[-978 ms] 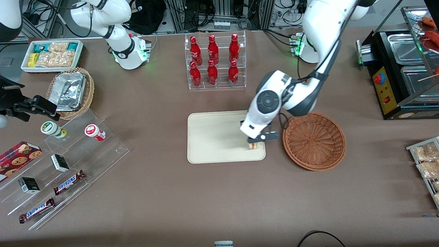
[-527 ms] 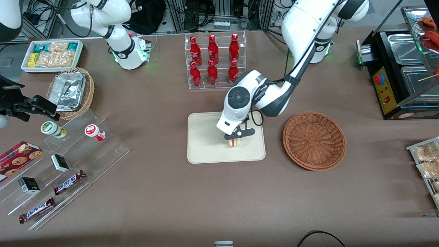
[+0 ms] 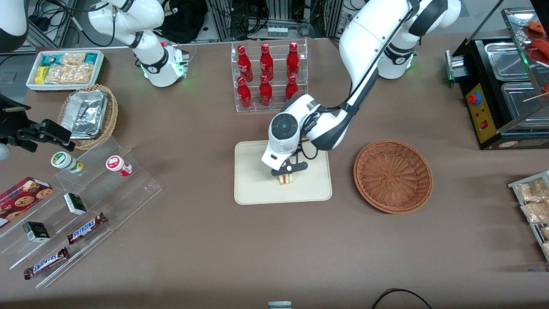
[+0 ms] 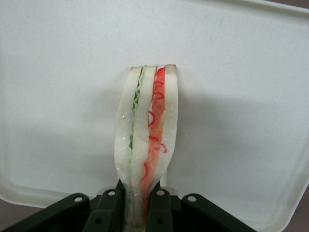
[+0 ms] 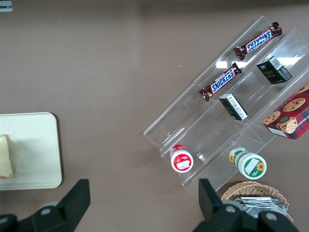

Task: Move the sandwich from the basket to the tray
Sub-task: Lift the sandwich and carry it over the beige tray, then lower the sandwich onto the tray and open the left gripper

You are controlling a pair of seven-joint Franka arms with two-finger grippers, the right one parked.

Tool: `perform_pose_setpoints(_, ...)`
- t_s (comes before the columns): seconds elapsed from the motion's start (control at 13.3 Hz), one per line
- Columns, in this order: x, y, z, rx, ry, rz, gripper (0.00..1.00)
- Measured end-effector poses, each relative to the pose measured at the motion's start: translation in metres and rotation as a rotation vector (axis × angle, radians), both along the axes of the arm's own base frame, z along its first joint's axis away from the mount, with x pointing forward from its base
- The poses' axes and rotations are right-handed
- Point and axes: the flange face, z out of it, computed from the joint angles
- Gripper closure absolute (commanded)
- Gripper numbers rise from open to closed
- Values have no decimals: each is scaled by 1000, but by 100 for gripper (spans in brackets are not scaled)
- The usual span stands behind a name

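Tray [image 3: 253, 189] sits mid-worktop [image 3: 214, 257], nearer the front camera than the rack of red bottles [image 3: 268, 77]. Tool [image 3: 286, 177] hangs over the tray, clamped on the sandwich [image 3: 286, 178]; the wrist view shows the sandwich [image 4: 146, 140] squeezed at one end between both fingers [image 4: 161, 212], its layers edge-on above the tray surface. Basket [image 3: 393, 176] lies beside the tray, toward the working arm's end.
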Motion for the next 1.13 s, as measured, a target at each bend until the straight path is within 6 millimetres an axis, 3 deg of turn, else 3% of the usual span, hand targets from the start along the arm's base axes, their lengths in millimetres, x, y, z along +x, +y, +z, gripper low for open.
perform_pose_setpoints(0.15, 6, 0, 4, 15, -47, -26, 0)
perform_pose_setpoints(0.3, 13, -2, 23, 12, -90, -34, 0)
perform_pose_setpoints(0.6, 19, 15, 97, 52, -98, -20, 0)
perform_pose_setpoints(0.75, 23, 36, 132, 92, -92, 2, 0)
perform_pose_setpoints(0.9, 39, 75, 154, 144, -75, 53, 0)
perform_pose_setpoints(1.13, 70, 138, 159, 167, -41, 67, 0)
